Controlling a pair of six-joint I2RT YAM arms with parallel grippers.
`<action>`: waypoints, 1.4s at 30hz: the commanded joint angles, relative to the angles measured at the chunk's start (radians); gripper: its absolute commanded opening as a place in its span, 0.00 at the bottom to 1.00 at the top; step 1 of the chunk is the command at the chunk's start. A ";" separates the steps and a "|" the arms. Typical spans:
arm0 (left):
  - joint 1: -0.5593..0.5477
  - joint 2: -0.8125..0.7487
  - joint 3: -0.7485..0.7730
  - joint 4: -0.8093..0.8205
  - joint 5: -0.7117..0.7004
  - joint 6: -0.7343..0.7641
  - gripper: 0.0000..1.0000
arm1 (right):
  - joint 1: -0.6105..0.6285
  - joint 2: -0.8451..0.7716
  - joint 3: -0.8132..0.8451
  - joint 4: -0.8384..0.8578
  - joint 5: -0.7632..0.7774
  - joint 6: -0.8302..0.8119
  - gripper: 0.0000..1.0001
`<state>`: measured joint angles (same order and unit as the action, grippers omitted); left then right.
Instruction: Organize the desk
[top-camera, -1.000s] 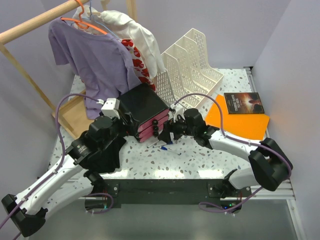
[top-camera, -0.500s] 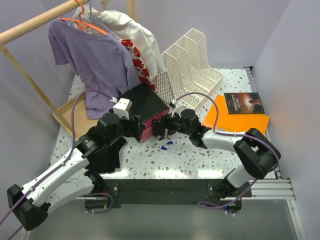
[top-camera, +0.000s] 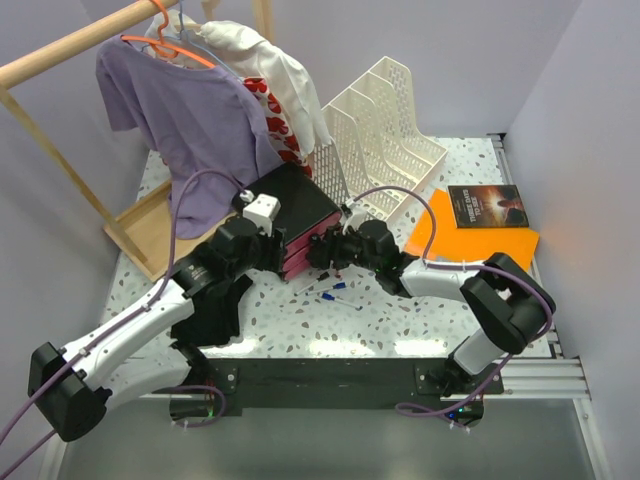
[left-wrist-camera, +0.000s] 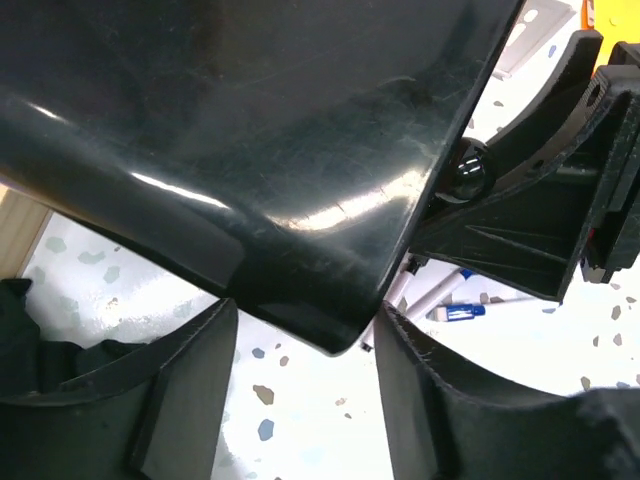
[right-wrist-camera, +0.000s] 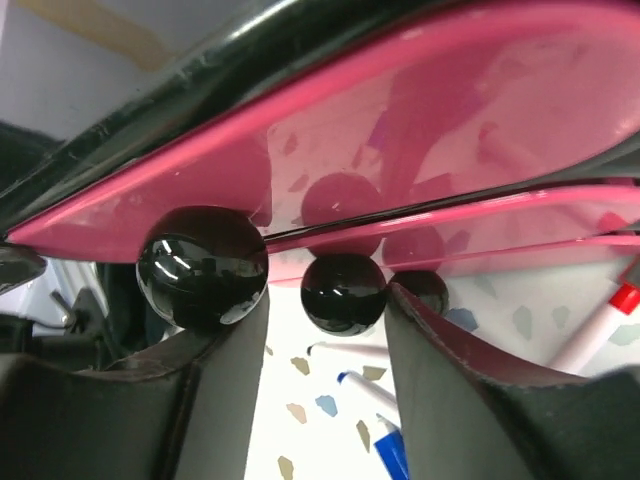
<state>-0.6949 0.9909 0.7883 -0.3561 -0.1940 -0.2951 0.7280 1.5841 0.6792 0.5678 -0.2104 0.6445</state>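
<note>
Left gripper (left-wrist-camera: 305, 330) straddles the drawer box (top-camera: 295, 205) corner on the desk (top-camera: 290, 322) — pads maybe touching, grip unclear. Right gripper (right-wrist-camera: 325, 310) approx half-open w/ mid knob (right-wrist-camera: 343, 292) between fingers, unclamped.

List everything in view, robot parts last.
desk: one, white speckled, under everything
drawer unit: one, black with pink drawers, centre
knobs: three, black, on drawer fronts
markers: at least two, blue-capped, before drawer unit
file rack: one, cream, back centre
folder: one, orange, right
book: one, dark, on folder
clothes rack: one, wooden, back left
T-shirt: one, purple, on orange hanger
garment: one, white, behind T-shirt
left end effector: one, black, astride drawer unit's corner
right end effector: one, black, astride middle knob
</note>
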 joint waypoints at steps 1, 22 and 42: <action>-0.003 0.057 0.017 -0.040 -0.033 -0.009 0.56 | -0.002 -0.003 0.014 0.083 0.045 0.037 0.47; -0.003 0.029 -0.006 -0.070 -0.165 -0.064 0.52 | -0.016 -0.171 -0.081 -0.313 -0.388 -0.163 0.14; -0.003 -0.149 0.012 -0.041 -0.105 -0.069 0.90 | -0.030 -0.303 0.155 -0.917 -0.569 -0.808 0.70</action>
<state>-0.7033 0.8948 0.7872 -0.4320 -0.3172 -0.3584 0.6998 1.3087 0.7570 -0.1535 -0.6754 0.1028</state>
